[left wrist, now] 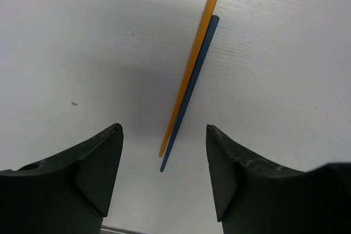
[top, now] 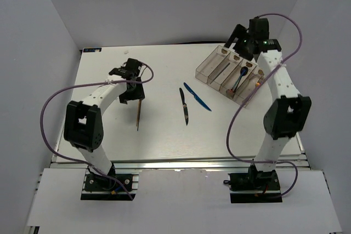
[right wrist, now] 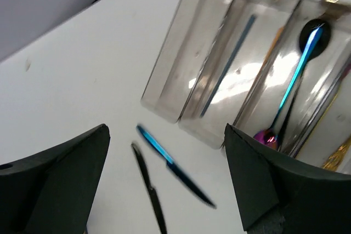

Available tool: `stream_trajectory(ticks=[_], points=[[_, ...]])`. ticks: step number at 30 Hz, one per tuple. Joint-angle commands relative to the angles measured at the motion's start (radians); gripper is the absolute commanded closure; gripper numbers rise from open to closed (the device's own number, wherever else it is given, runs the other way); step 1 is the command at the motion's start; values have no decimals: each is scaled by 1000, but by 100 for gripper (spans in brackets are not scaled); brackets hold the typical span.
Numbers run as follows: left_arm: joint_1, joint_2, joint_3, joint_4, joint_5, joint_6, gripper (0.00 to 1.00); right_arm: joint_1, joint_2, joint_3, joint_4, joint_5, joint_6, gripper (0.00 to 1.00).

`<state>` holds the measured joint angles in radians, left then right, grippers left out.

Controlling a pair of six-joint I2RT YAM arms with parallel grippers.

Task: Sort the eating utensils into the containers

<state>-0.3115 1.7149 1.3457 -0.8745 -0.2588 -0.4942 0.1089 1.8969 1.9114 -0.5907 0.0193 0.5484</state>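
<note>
The left gripper hangs with jaws apart, straddling the lower tips of the chopsticks, which lie side by side on the table, pointing to the frame's upper right. The right gripper gapes wide before the tray. The blue knife and black knife lie at lower centre.

orange chopstick; blue knife; black knife; smoky-grey tray

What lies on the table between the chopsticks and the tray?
Two knives, seen in the top view: the black knife nearer the chopsticks, the blue knife nearer the tray.
</note>
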Motion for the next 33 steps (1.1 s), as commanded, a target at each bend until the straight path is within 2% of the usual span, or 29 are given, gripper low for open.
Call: stream_trajectory(ticks=[1,3,5,9,18,29,33], points=[[0,50,-6,37,0,39,31,89,-177,-196,6,-48,-42,11],[8,66,-6,55,1,52,43,136,-272,-362,69,-93,-36,11],[12,92,-3,84,0,60,45,166,-318,-475,91,-102,-36,11],[31,141,3,111,19,69,52,207,-390,-563,80,-113,-36,11],[40,176,-54,184,79,83,54,232,-469,-591,39,-107,-56,11],[40,167,-92,220,116,82,56,236,-472,-578,17,-111,-62,11],[40,186,-108,220,119,82,59,238,-469,-568,20,-116,-57,11]])
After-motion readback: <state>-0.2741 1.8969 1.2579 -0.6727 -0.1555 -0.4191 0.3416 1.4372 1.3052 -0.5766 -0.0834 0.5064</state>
